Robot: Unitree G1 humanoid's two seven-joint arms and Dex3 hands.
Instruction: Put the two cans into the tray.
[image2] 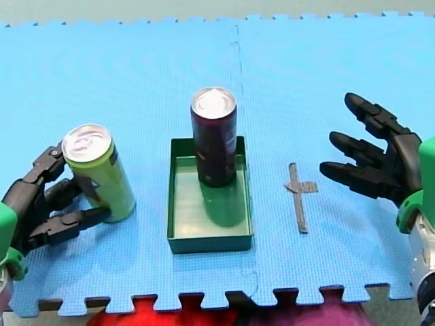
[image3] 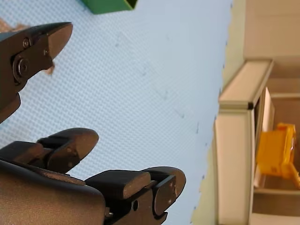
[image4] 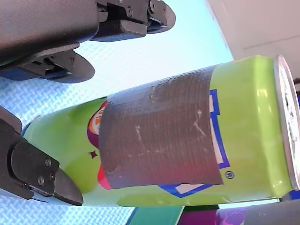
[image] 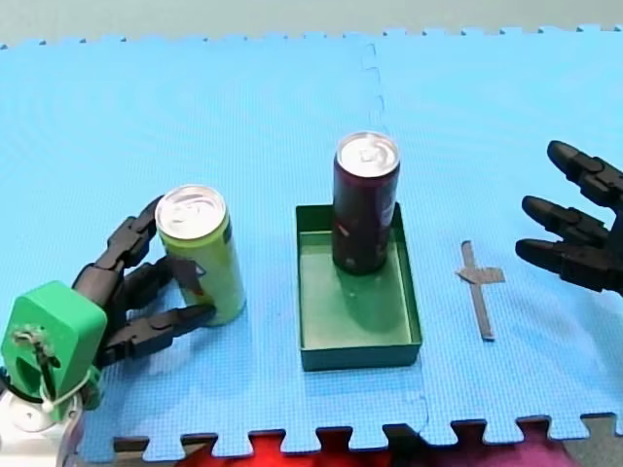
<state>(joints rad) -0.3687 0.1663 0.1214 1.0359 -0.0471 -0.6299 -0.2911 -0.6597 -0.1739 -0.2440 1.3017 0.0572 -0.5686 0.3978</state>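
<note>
A green can (image: pixel 200 258) stands upright on the blue mat at the left. My left hand (image: pixel 175 265) wraps it, fingers behind and thumb against its lower front; the second wrist view shows the same can (image4: pixel 187 140), with a grey tape patch, between the fingers. A dark maroon can (image: pixel 365 209) stands upright in the far end of the green tray (image: pixel 360 355) at the middle of the mat. My right hand (image: pixel 574 229) hovers over the mat to the right of the tray, holding nothing.
A grey tape cross (image: pixel 479 282) is stuck to the mat between the tray and the right hand. The mat's jigsaw front edge (image: pixel 321 438) runs close below the tray. A shelf with a yellow object (image3: pixel 279 150) stands beyond the mat.
</note>
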